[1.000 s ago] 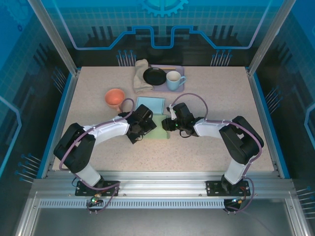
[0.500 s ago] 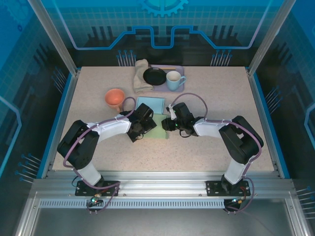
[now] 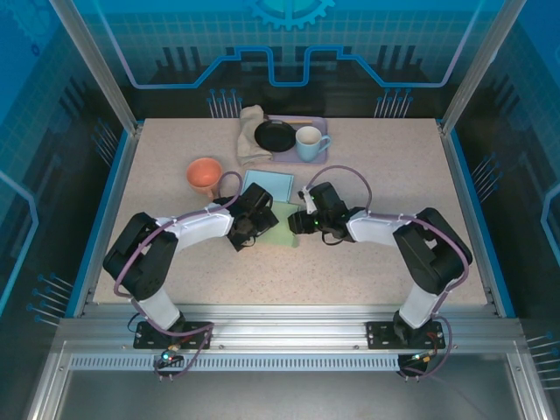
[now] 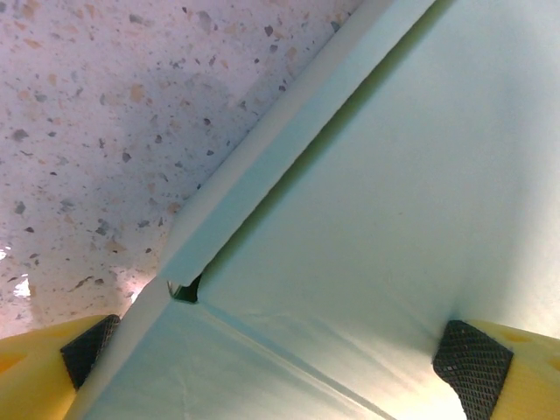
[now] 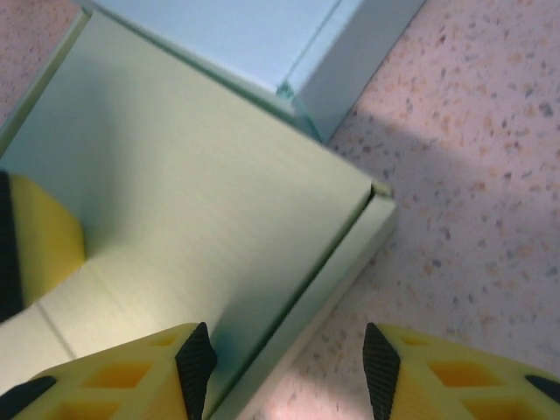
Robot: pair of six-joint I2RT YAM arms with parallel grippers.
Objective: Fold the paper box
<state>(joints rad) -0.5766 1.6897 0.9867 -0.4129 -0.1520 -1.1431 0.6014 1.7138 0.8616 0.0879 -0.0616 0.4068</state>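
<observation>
Both arms are stretched forward with elbows out and wrists bent inward, low over the counter (image 3: 394, 166).

The left tool (image 4: 280, 372) has its jaws wide. The green paper box (image 4: 367, 201) lies flat between and ahead of its pads (image 4: 471, 374), and a raised side flap runs diagonally off ahead-right.

The right tool (image 5: 289, 363) is partly open and grips nothing. It straddles the box's folded side wall: the left pad (image 5: 196, 360) is over the panel and the right pad is clear of it, above bare counter. A blue box (image 5: 236, 35) butts against the green one at its far edge.

The two tools face each other across the sheet.
</observation>
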